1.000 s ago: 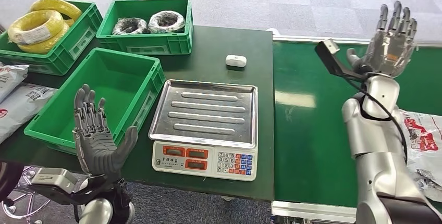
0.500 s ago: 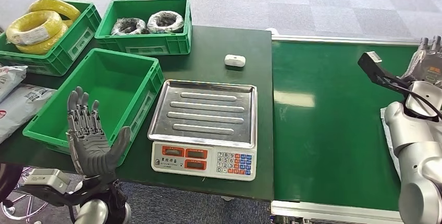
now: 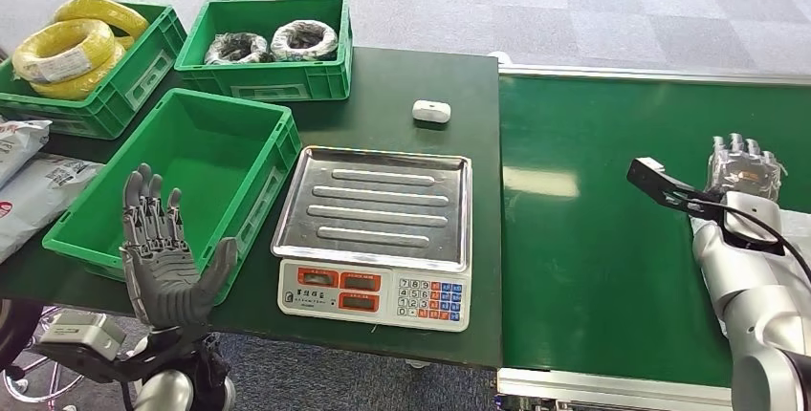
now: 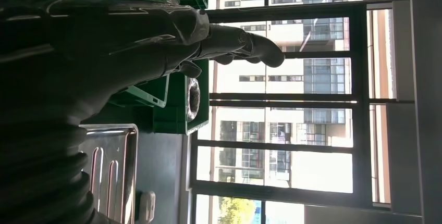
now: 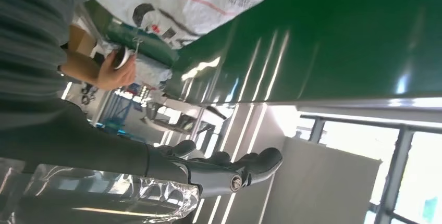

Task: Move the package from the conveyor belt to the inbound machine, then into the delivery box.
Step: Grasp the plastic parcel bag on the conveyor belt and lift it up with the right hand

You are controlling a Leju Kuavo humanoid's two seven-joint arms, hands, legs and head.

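Note:
The white package with red print lies on the green conveyor belt at its right end; in the head view my right arm covers most of it. My right hand hangs low over that end of the belt, fingers stretched out and holding nothing. The inbound machine, a scale with a steel tray and keypad, stands on the dark table left of the belt. Left of it is the empty green delivery box. My left hand is raised before the box's near corner, fingers spread, empty.
A green bin of yellow cable coils and a bin of dark coils stand at the table's back. A small white device lies behind the scale. White bags lie at the left edge. A person's hand works beyond the package.
My right arm has swung right and come down from high above the belt to low over the package, now covering it. My left hand has sunk slightly.

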